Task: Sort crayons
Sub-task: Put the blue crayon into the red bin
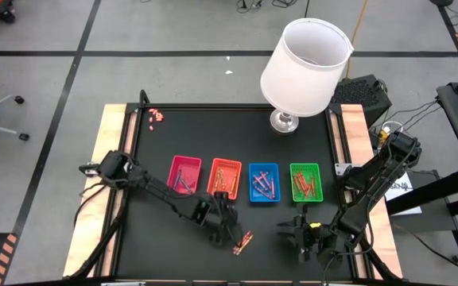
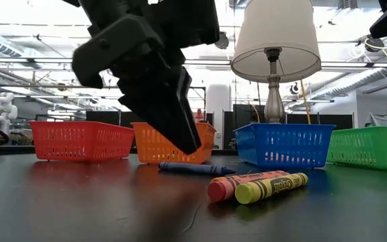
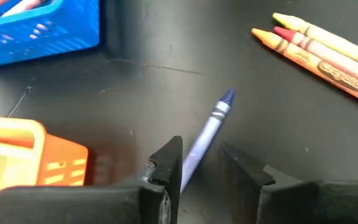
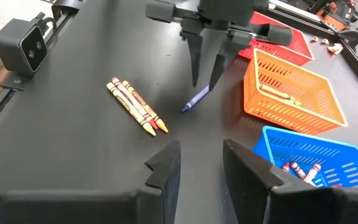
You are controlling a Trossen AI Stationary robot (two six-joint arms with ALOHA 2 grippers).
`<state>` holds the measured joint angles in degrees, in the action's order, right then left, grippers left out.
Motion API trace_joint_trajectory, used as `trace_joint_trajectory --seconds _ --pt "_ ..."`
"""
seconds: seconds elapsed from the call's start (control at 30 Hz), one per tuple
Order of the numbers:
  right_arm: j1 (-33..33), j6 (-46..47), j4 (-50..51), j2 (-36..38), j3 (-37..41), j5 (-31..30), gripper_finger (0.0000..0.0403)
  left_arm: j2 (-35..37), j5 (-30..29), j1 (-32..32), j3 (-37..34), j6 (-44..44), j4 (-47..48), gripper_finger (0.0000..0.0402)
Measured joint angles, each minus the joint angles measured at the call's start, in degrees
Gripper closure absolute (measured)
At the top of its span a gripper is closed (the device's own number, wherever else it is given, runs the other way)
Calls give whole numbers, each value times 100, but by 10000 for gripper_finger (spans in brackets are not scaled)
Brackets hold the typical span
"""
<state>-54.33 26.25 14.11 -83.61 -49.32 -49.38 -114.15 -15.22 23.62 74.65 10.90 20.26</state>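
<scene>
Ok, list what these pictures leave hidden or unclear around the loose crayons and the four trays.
- Low view: the left gripper looms in front of the orange plastic tray, hiding part of it and its contents.
- Left wrist view: the blue paper-wrapped crayon runs between the open jaws; its rear end is hidden.
- High view: the yellow, red and orange loose crayons are too small to separate.
- Right wrist view: the blue plastic tray is cut off.

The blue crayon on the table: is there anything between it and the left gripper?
Nothing visible. The left gripper is open directly over the blue crayon, one finger on each side. The other loose crayons lie apart from it.
</scene>
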Motion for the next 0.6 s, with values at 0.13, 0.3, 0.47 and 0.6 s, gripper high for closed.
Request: trace_joint_trajectory --seconds 0.13,0.3,0.47,0.6 --pt "0 3 79 0 0 8 298 0 1 61 -2 -524 -2 297" --pt "0 5 74 0 0 10 298 -46 -505 132 -9 -726 -7 297" --pt "0 60 65 0 0 12 298 -44 -502 131 -9 -693 -14 297" --pt "0 131 73 0 0 12 298 -118 -338 128 -9 -795 54 297"
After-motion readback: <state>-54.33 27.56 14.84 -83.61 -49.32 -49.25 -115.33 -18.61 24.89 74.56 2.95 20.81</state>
